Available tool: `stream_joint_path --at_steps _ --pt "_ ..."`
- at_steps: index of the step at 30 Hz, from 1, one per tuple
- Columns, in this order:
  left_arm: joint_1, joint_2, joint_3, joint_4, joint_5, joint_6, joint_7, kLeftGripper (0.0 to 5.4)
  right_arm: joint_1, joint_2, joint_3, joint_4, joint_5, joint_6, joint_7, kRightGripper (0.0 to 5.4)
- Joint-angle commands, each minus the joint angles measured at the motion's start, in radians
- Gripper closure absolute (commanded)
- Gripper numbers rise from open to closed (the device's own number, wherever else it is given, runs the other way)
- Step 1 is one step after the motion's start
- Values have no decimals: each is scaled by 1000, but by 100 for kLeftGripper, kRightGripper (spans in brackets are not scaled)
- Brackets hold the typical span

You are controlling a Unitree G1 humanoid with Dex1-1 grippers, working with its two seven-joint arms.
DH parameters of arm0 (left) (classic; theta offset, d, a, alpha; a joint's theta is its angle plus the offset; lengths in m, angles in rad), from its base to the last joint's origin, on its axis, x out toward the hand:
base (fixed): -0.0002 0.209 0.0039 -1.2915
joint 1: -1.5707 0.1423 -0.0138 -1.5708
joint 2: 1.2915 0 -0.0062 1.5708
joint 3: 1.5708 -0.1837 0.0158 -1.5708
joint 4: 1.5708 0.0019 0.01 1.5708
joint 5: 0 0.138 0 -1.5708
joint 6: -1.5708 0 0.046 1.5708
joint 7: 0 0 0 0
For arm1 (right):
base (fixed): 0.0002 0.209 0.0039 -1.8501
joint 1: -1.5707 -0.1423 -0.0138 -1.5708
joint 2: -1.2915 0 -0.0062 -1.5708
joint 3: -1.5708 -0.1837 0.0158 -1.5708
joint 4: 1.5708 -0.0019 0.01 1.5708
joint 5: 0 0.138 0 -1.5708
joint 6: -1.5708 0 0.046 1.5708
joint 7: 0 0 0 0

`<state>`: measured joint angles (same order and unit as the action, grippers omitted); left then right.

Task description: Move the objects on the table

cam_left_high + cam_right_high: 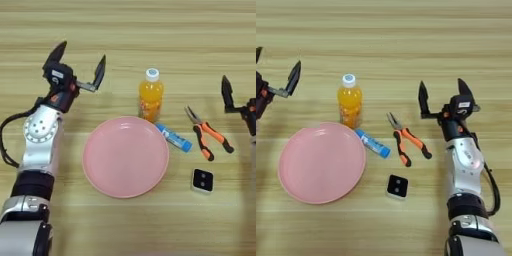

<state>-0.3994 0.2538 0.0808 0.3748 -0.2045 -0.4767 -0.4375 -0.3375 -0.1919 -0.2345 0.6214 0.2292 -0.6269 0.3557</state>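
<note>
A large pink plate (125, 156) lies on the wooden table (150, 30). Behind its far rim an orange-drink bottle (151, 96) with a white cap stands upright. A blue-and-white tube (173, 137) lies just right of the plate, its far end by the rim. Orange-handled pliers (207, 132) lie further right, and a small black square block (202, 180) sits in front of them. My left gripper (80, 62) hovers open, left of the bottle and beyond the plate. Open as well, my right gripper (444, 99) hangs just right of the pliers. Neither holds anything.
My left forearm (40, 145) runs along the plate's left side. The right forearm (465, 170) stretches down the table's right part, beside the black block.
</note>
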Motion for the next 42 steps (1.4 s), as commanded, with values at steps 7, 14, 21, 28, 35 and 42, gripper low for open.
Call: stream_joint_path --at_steps 7,14,21,28,35,42 --pt "-104 33 -76 -89 -87 137 -226 0 -9 7 9 -13 -7 -15 -10 3" --pt "-161 2 -120 -84 -128 255 -318 0 -3 11 13 -24 -9 -17 -14 3" --pt "-193 -25 -130 -88 -161 367 -368 0 3 12 17 -35 -11 -14 -20 3" --pt "-218 -37 -149 -28 -127 417 -382 0 5 13 20 -41 -14 -12 -24 3" --pt "-242 -37 -178 49 -88 474 -403 0 7 16 25 -47 -19 -12 -31 3" --pt "-251 -46 -194 116 -48 465 -428 0 9 17 32 -54 -23 -11 -40 3"
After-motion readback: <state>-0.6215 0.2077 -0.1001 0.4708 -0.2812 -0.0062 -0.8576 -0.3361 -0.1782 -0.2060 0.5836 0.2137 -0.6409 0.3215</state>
